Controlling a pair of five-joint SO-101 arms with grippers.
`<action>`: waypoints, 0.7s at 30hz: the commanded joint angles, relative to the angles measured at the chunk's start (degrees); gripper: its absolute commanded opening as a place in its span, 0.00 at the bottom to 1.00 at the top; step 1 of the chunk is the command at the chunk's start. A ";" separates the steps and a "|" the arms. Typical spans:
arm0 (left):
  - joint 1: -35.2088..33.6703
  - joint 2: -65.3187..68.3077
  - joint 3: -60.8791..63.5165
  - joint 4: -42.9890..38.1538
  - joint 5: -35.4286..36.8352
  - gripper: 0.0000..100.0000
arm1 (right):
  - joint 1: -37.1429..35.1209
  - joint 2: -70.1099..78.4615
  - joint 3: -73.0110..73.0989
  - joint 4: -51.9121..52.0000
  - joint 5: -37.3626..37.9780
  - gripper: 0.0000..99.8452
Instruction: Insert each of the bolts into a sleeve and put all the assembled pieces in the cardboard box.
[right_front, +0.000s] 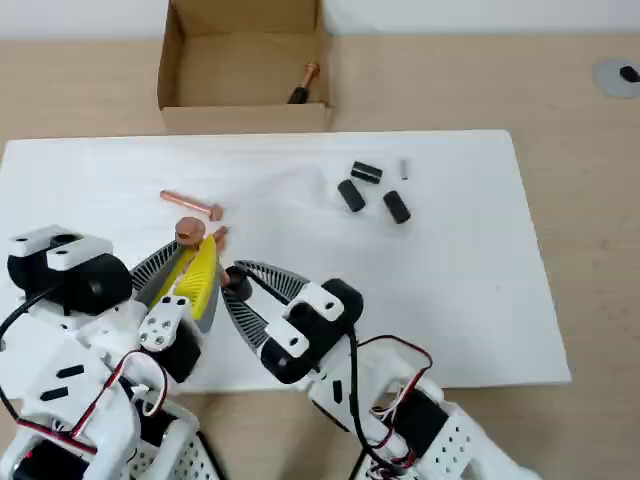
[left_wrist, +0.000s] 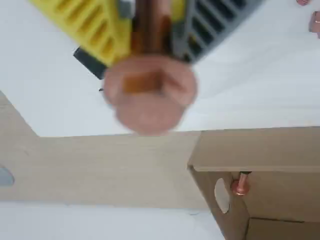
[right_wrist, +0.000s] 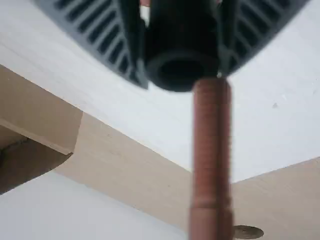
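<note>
High view looks down on a white sheet (right_front: 450, 300) on the table, with the cardboard box (right_front: 172, 70) at the far side. One finished piece (right_front: 303, 84) (a bolt with its sleeve on) lies inside the box. The left gripper (right_front: 192, 246) is squeezed tight on a bolt (right_front: 190, 230), and the bolt's round head pokes out past the yellow and grey fingers. The right gripper (right_front: 240, 277), just beside it, pinches a black sleeve (right_wrist: 181, 70) with its hole facing outward. In the right wrist view the left gripper's bolt (right_wrist: 211, 150) has one end right by the rim of that hole. It cannot be told if they touch. A loose bolt (right_front: 190, 203) lies on the sheet near the left gripper. Three spare sleeves (right_front: 351, 196) lie together, well apart from both grippers.

The bolts look like metal, so they are likely hard, stiff and a bit heavy for their size. They are smooth and round, so they could slip or roll. A good place to hold one is probably the stem close to the head, which leaves the plain end free to go in. The sleeve looks small and light. Holding it around the middle, as now, keeps the hole open. If it is soft, squeezing too hard might squash it.
</note>
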 joint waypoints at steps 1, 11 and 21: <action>-0.79 -0.22 -1.49 -2.90 -0.09 0.01 | -0.40 -10.33 -0.31 -1.67 -0.35 0.01; -0.70 0.13 0.70 -5.89 1.23 0.01 | -0.40 -10.33 -0.31 -1.67 -0.26 0.01; 2.90 0.04 2.20 -3.87 0.97 0.01 | -0.40 -10.33 -0.31 -1.67 -0.26 0.01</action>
